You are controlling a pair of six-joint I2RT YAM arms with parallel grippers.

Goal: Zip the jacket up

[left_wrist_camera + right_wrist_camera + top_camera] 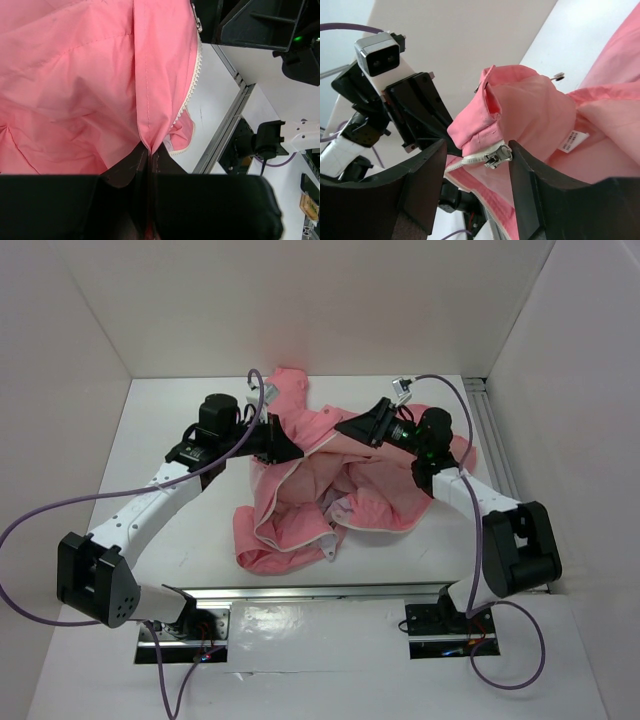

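Jacket [320, 490] in salmon pink lies crumpled in the middle of the white table [400, 560], between the two arms. Its front is open, so the paler lining and white edging show. Its near part sags in folds toward the arm bases, and its far part is gathered up between the arms. The left tool [285, 445] meets the cloth on the jacket's left side, and the right tool [360, 425] reaches in from the right, near the far edge of the garment. In the left wrist view, the left tool [150, 155] has its two fingers pressed together with a narrow fold of the jacket [75, 75] pinched between them. The fabric runs taut away from that grip. A strip of white zipper teeth [192, 80] runs along the edge of the cloth just beside the fold. In the right wrist view, the right tool [477, 160] has its fingers spread wide. The metal zipper slider [496, 156] sits in the gap between them, at the end of a white zipper edge. It is close to one finger, but I cannot tell whether it touches. A small white label [571, 141] shows on the lining, to one side of the slider.
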